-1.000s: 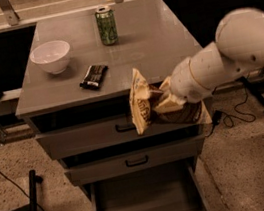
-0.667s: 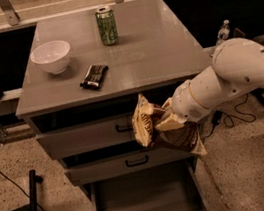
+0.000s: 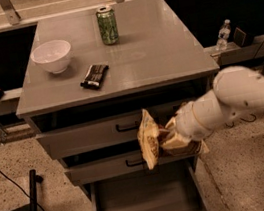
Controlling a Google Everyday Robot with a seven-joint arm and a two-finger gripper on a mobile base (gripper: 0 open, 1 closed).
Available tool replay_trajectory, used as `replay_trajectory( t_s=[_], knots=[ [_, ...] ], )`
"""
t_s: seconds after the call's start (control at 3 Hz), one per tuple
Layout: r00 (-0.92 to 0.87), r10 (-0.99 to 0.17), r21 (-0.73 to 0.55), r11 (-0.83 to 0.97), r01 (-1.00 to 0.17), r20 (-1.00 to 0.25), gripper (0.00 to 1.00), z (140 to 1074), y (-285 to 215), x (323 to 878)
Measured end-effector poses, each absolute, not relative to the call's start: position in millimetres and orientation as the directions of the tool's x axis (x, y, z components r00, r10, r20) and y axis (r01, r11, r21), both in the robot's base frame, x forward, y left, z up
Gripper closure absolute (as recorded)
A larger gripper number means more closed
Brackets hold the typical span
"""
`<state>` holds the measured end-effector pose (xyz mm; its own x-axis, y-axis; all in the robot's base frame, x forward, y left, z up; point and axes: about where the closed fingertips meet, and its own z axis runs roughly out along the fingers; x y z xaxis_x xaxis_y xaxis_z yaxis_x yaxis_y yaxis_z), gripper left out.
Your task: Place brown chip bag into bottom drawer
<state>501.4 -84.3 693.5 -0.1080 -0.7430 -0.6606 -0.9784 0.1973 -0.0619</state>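
Starting nearest: bottom drawer [image 3: 150, 208] pulled open. Above it at 12, brown chip bag [image 3: 149, 140] hangs in air before the middle drawer [image 3: 102, 169], lower than 0.7 s ago. The arm [image 3: 242, 97] dropped with it, gripper [image 3: 172, 138] at bag's 3 o'clock, clamped on it. Bag long axis roughly level, ends at 9 and 3, cream edge toward camera. Farther back on cabinet top [image 3: 163, 51]: black packet [image 3: 95, 76], white bowl [image 3: 52, 55], green can [image 3: 107, 25].

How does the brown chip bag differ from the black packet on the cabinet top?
The brown chip bag is bigger and crumpled; the black packet is small and flat. The bag hangs on edge in the gripper, before the middle drawer, above the open bottom drawer; the packet lies on the cabinet top.
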Motion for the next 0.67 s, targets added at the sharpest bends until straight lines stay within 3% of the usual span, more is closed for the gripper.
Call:
replay_trajectory(
  t_s=[0.33, 0.67],
  knots=[
    [-0.119, -0.746, 0.026, 0.135, -0.990, -0.655, 1.00, 595.6, -96.4, 468.4],
    [-0.122, -0.744, 0.029, 0.136, -0.990, -0.657, 1.00, 594.8, -95.7, 468.3]
  ],
)
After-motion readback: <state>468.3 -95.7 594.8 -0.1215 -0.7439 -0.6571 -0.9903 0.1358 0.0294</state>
